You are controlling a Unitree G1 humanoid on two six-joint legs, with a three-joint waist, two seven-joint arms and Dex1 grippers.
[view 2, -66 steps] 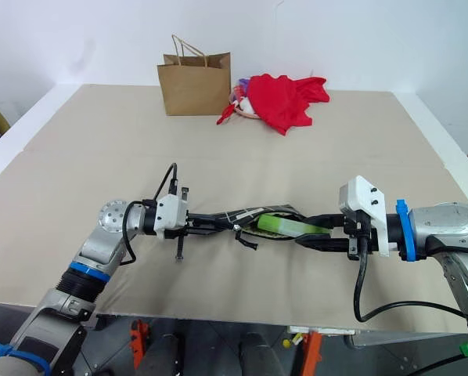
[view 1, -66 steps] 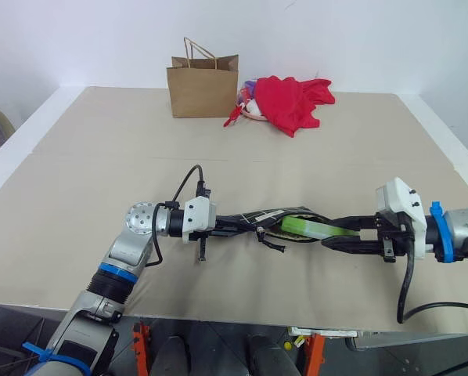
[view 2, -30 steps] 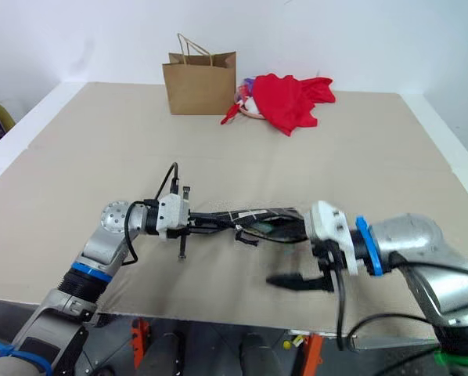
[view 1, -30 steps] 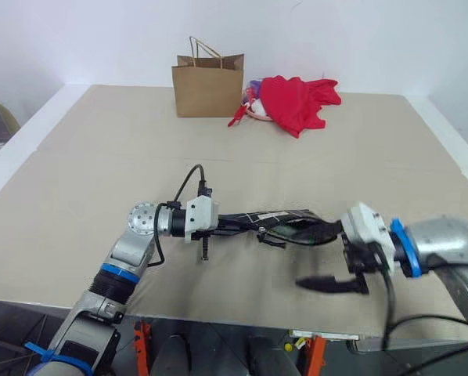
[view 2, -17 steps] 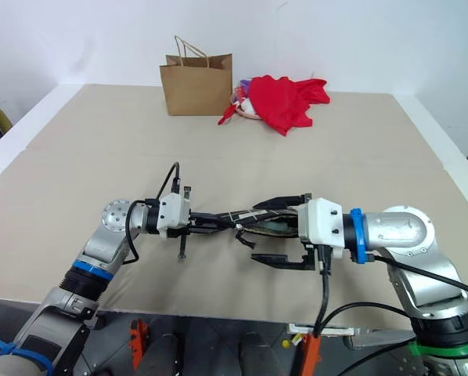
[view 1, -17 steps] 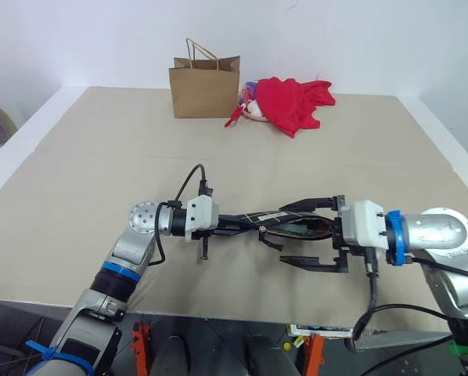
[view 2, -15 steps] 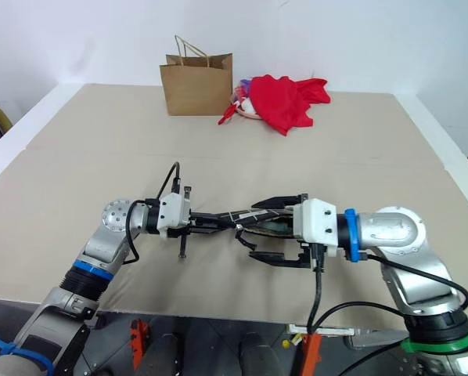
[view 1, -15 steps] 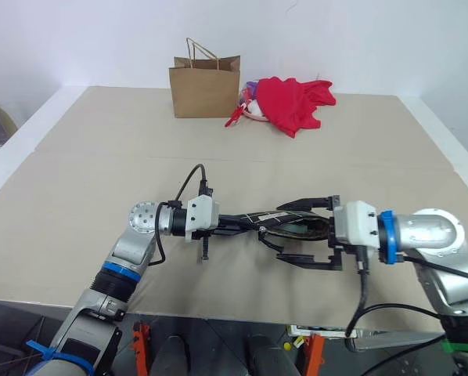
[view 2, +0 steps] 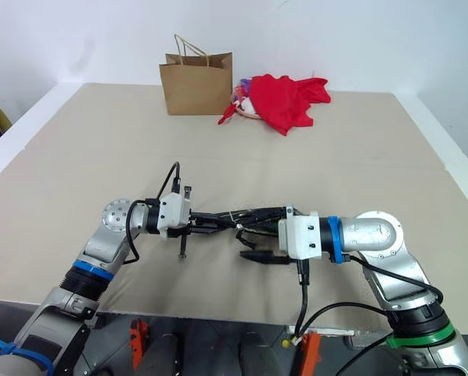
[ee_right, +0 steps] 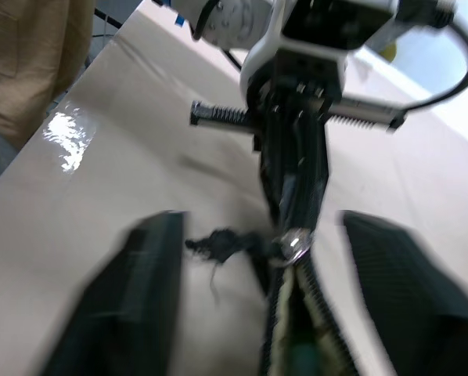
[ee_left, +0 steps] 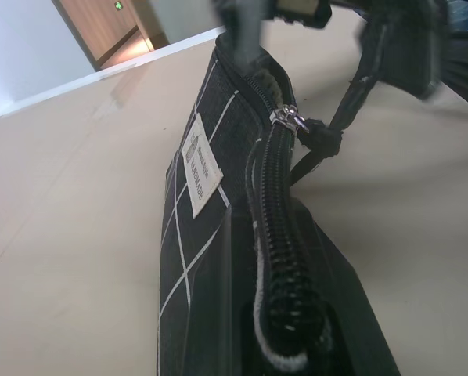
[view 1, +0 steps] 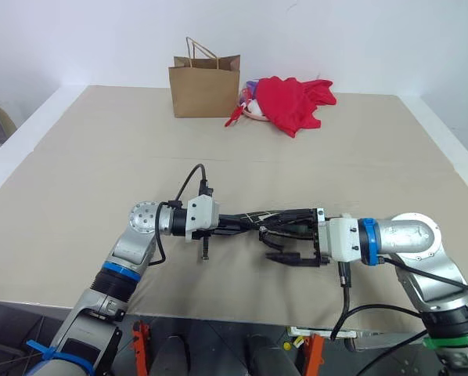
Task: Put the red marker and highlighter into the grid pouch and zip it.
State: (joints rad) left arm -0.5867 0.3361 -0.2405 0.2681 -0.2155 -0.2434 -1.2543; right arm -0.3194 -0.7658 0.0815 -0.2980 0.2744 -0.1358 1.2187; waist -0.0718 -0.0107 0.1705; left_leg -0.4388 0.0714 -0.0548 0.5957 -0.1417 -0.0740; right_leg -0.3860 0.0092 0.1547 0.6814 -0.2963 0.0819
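Left eye view shows the left claw (view 1: pixel 232 223) clamped on one end of the grid pouch (view 1: pixel 277 219), holding it above the bench (view 1: pixel 85 172), probably to steady the zipper. The right claw (ee_right: pixel 257 258), half open and empty, straddles the zipper pull (ee_right: pixel 294 241). Free space surrounds them.

The left arm reaches in from the robot's left, its wrist level and its left hand (view 1: pixel 232 224) pointing to the right, the fingers clamped together on the end of the grid pouch (ee_left: pixel 218 235). The right arm bends in from the opposite side, its right hand (view 2: pixel 259 235) pointing left toward the other, with its two black fingers (ee_right: pixel 144 301) parted on either side of the pouch's far end.
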